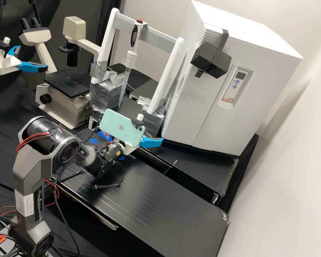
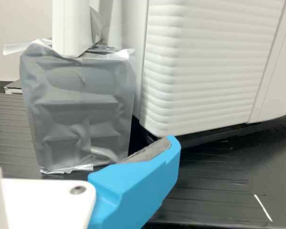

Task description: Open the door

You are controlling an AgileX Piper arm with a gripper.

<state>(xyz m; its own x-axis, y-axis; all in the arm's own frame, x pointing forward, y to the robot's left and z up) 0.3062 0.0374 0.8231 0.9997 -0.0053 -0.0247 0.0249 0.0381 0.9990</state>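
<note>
One white door (image 1: pixel 189 110) looks shut, far right. The gripper (image 1: pixel 160 141) is nearer, to its left, clenched or not I can't tell. Going in crooked could make it slip.

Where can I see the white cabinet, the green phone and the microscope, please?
White cabinet (image 1: pixel 187 107): high view, ribbed front.
Green phone (image 1: pixel 114 123): high view, back cover.
Microscope (image 1: pixel 66 85): high view, dark flat stage.
</note>
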